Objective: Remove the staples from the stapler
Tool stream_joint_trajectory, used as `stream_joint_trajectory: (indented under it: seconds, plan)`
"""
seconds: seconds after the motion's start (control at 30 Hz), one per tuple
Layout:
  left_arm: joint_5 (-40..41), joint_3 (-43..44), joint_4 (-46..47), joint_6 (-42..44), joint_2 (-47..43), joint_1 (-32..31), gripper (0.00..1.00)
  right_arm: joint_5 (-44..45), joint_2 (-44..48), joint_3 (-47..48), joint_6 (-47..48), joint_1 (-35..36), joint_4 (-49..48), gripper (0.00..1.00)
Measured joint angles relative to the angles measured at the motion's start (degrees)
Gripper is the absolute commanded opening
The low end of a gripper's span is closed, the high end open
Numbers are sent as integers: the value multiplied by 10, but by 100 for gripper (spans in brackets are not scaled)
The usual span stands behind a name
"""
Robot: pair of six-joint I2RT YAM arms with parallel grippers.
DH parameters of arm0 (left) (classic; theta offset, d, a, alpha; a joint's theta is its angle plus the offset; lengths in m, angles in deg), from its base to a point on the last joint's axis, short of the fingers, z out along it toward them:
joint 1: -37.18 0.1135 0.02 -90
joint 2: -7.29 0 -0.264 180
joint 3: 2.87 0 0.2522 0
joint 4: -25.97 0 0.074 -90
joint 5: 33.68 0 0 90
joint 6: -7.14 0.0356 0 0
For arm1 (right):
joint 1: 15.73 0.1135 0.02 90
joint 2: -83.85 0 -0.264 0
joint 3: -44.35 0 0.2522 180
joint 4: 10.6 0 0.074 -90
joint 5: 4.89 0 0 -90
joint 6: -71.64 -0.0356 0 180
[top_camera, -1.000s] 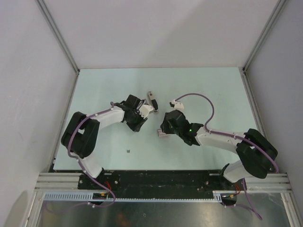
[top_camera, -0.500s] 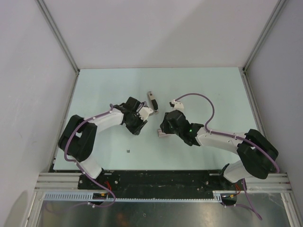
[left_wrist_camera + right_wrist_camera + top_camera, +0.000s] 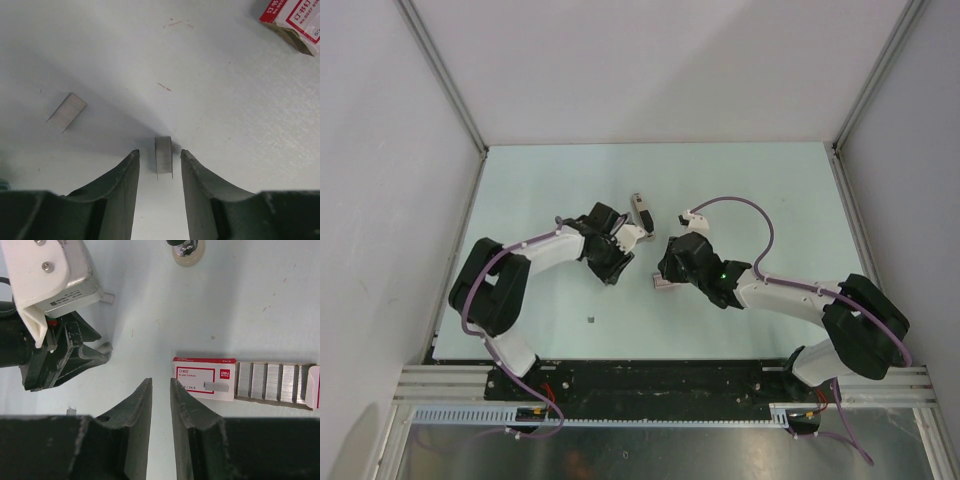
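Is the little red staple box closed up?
No. In the right wrist view the red staple box has its inner tray slid out sideways, showing rows of silver staples.

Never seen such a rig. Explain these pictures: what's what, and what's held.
Two robot arms, left and right, are bolted at the near edge of a pale table. One picture looks down from above; the other two come from cameras on each wrist, showing its two-finger tool. The left tool is open around a short strip of staples, gripping nothing; another strip lies nearby. The right tool is slightly parted and empty, beside a red-and-white staple box. The stapler lies just beyond the left tool.
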State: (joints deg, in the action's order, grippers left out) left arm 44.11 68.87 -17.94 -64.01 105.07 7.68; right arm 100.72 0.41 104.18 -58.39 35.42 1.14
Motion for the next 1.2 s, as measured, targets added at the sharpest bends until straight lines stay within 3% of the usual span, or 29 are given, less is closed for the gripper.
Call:
stream_joint_trajectory:
  seconds: [0.3,0.53,0.83,0.97,1.2]
  plan:
    - [0,9,0,0,12,0,32,0,1,0,0,0,0,25]
    - [0,9,0,0,13,0,31,0,1,0,0,0,0,25]
    - [-3,12,-2,0,15,-3,6,0,1,0,0,0,0,26]
    - [-10,13,-4,-3,15,-3,1,-3,2,0,1,0,-2,32]
    - [-67,40,-31,-20,14,6,1,-35,41,-3,27,-5,-14,47]
